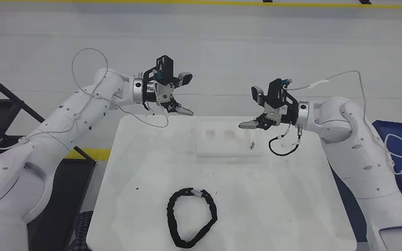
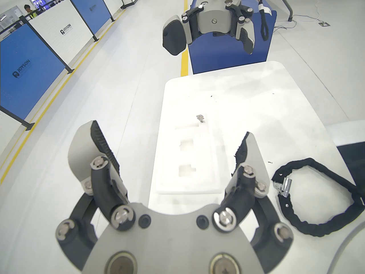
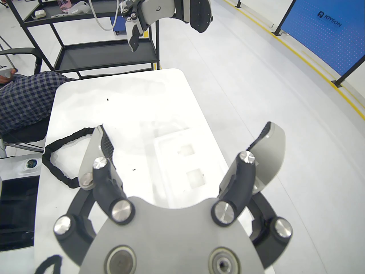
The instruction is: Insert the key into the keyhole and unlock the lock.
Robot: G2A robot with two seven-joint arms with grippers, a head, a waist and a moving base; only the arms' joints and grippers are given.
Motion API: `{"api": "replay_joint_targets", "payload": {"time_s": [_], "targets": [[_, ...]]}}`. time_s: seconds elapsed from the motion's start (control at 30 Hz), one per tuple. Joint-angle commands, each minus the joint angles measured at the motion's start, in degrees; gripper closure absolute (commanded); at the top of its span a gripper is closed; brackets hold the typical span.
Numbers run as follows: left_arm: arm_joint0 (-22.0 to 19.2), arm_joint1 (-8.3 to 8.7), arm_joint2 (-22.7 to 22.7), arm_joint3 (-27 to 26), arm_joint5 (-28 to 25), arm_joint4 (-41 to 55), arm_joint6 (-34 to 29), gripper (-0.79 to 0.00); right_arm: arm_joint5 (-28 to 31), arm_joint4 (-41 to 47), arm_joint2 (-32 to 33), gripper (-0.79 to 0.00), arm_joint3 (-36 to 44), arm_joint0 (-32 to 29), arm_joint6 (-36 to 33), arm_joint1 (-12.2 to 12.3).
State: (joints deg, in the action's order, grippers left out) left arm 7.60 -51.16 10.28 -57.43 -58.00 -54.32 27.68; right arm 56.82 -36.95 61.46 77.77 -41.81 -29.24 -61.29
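A small metal key (image 1: 252, 145) (image 2: 200, 118) lies on the right end of a white foam tray (image 1: 217, 149) (image 2: 211, 155) at the back of the white table (image 1: 282, 207). A black fabric-covered chain lock (image 1: 191, 216) (image 2: 313, 195) (image 3: 65, 155) forms a loop near the table's front, its silver lock body (image 1: 196, 193) (image 2: 285, 186) at the loop's far side. My left gripper (image 1: 186, 94) (image 2: 172, 143) (image 3: 166, 38) hangs open above the table's back left corner. My right gripper (image 1: 250, 109) (image 3: 185, 138) (image 2: 211, 48) hangs open above the tray's right end, over the key. Neither holds anything.
The foam tray has three shallow cut-outs (image 2: 186, 145). A black wire cart (image 3: 85, 52) stands off the table's left side and a blue box (image 2: 228, 52) off its right side. Bare tabletop lies on both sides of the chain.
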Motion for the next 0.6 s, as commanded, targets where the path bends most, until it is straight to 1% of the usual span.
{"api": "replay_joint_targets", "payload": {"time_s": [0.0, 0.5, 0.57], "targets": [[0.0, 0.0, 0.0, 0.0, 0.0, 0.0, 0.0, -0.785, 0.0, 0.0, 0.0, -0.785, 0.0, 0.0, 0.0, 0.0], [0.0, 0.0, 0.0, 0.0, 0.0, 0.0, 0.0, -0.785, 0.0, 0.0, 0.0, -0.785, 0.0, 0.0, 0.0, 0.0], [0.0, 0.0, -0.01, 0.0, 0.0, 0.0, 0.02, -0.785, -2.07, 0.33, -0.12, -0.785, 0.57, -1.09, 0.41, 0.0]]}}
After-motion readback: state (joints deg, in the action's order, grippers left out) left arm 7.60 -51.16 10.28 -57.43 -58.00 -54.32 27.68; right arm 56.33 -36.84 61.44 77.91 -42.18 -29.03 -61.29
